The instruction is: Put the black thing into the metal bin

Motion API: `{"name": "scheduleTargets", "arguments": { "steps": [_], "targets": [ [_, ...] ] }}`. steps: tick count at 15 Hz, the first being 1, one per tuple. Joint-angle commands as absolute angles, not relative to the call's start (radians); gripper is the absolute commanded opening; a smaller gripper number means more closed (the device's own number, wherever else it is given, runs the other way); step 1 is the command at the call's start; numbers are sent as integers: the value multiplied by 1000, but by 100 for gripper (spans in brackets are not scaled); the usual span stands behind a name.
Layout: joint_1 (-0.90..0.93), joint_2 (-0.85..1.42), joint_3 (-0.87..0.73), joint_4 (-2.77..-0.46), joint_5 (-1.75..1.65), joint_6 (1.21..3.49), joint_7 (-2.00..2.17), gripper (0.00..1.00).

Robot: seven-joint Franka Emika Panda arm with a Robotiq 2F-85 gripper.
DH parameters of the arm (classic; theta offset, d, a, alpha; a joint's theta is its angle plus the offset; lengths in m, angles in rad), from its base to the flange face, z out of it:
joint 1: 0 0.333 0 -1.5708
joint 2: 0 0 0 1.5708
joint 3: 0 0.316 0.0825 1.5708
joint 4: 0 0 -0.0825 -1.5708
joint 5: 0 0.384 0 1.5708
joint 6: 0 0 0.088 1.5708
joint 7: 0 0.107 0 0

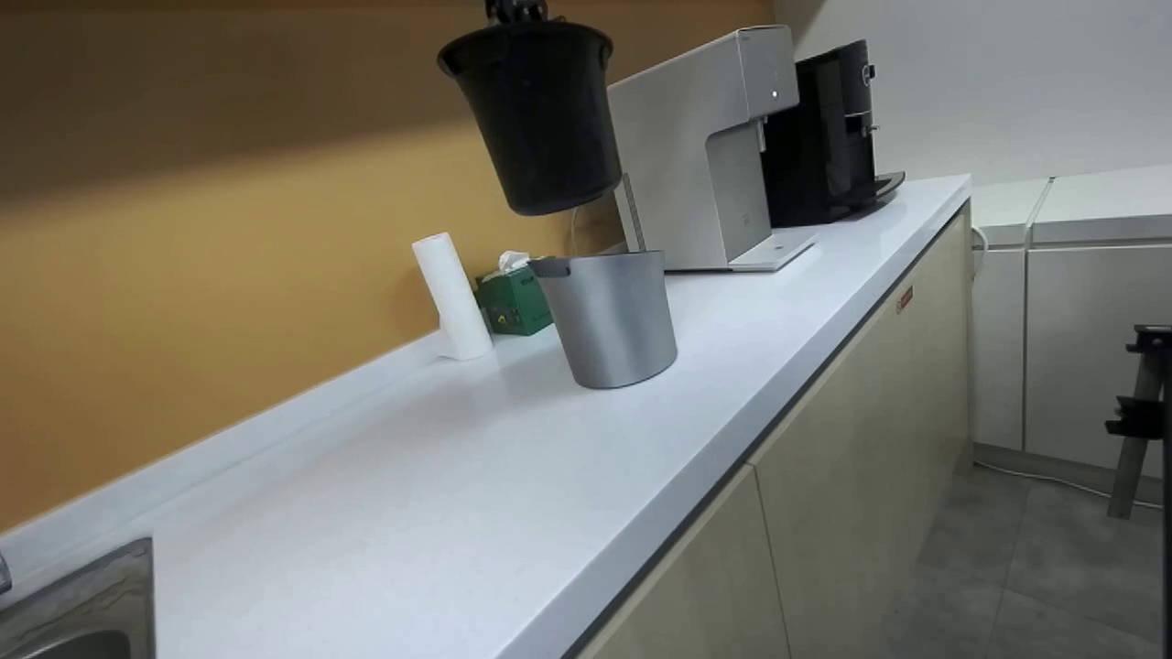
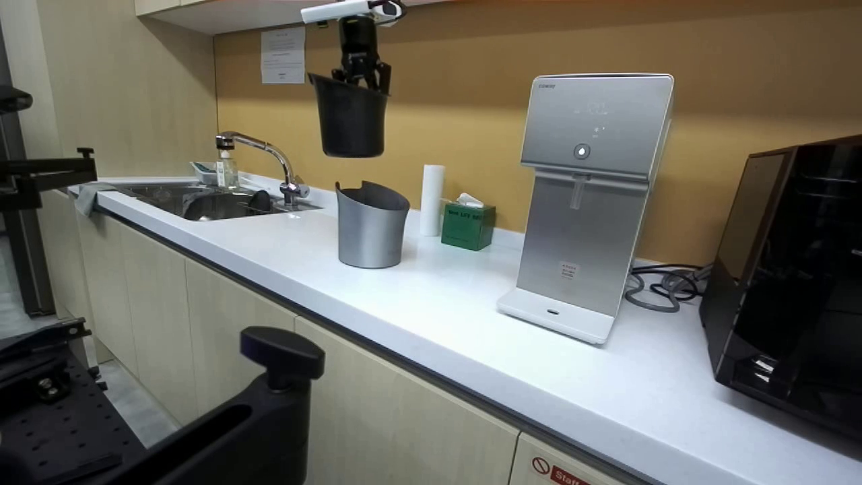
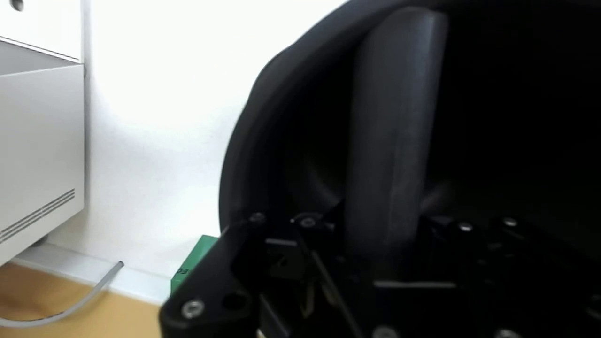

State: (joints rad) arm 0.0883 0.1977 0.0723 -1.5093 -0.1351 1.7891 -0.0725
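Black plastic pot (image 2: 353, 128), hung in mid-air above the silver-grey metal bin (image 2: 370, 236), tool (image 2: 362, 79) clamped on it; best centred over the bin's mouth, rim slants matched, lowered slowly, freed once seated.

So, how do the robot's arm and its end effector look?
The visible arm part is white, with a dark curving cable. The end effector is black, with jointed fingers and silvery round screws. I cannot read any markings.
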Motion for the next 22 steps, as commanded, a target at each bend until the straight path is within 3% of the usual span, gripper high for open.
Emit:
{"name": "scheduleTargets", "arguments": {
  "steps": [1,22],
  "targets": [
    [67,218,53,-1454,-120,1778,-52,2],
    [47,267,24,-1551,-79,1930,116,2]
  ]
}}
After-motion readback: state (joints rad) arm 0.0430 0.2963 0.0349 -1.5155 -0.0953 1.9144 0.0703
